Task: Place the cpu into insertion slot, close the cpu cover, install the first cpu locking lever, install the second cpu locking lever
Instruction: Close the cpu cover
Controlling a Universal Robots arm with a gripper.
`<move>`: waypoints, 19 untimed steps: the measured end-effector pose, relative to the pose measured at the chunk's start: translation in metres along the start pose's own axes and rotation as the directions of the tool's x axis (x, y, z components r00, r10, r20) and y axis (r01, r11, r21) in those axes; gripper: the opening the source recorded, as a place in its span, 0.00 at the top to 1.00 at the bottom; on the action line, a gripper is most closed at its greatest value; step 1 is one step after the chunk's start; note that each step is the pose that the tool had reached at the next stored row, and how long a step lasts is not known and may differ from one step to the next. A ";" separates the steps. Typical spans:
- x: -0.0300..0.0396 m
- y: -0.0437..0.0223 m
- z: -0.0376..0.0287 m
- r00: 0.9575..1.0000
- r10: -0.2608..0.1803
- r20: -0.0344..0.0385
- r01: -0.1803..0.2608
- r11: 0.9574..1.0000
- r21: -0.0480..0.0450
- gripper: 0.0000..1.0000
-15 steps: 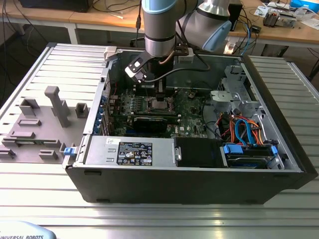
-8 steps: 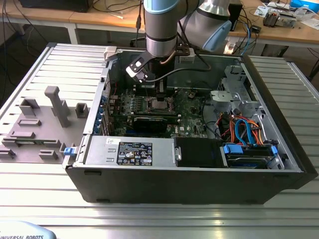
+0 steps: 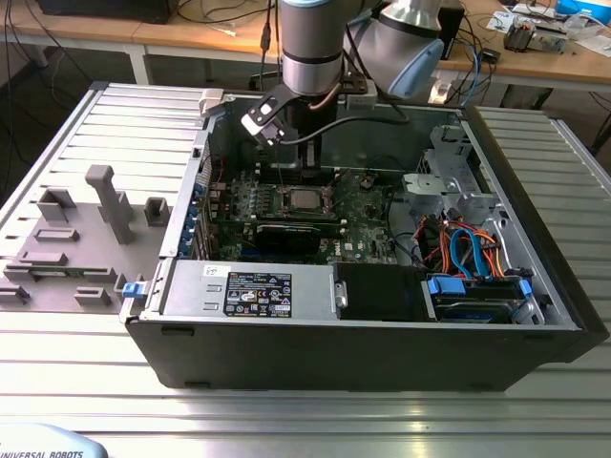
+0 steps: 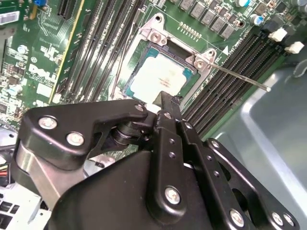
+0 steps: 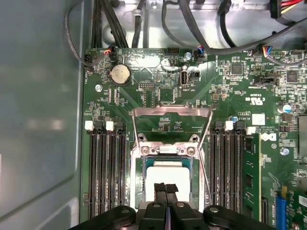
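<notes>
Cpu (image 5: 168,173) sits in the insertion slot (image 5: 137,182), partly hidden (gripper (image 5: 165,187) clenched, empty).

A ribbed silver metal desk (image 3: 86,382) spreads across the near scene, its slatted surface catching pale, even highlights. Grey plastic fixtures (image 3: 76,239) sit on it at the exterior view's left. Along the far side runs a row of light wooden desks (image 3: 191,33) strewn with cables (image 3: 473,43) and small gear, with dark floor (image 3: 57,91) showing beneath them.

Even room light; case (image 3: 363,353) interior shadowed; glare whitens cpu (image 4: 156,79) top in both wrist views.
</notes>
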State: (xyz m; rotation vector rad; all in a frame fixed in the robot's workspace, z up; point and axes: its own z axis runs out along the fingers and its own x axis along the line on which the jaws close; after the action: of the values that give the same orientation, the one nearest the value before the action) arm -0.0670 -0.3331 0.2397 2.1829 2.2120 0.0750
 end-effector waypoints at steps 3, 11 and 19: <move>0.0001 0.0003 -0.0051 1.000 0.000 0.000 0.000 1.000 0.000 0.89; 0.0002 0.0029 -0.0184 1.000 0.000 0.002 0.000 1.000 0.003 0.89; 0.0000 0.0165 -0.0170 1.000 0.000 0.002 0.000 1.000 0.010 0.89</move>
State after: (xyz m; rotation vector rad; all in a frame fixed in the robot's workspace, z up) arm -0.0515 -0.3331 0.2577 2.1871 2.2162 0.0610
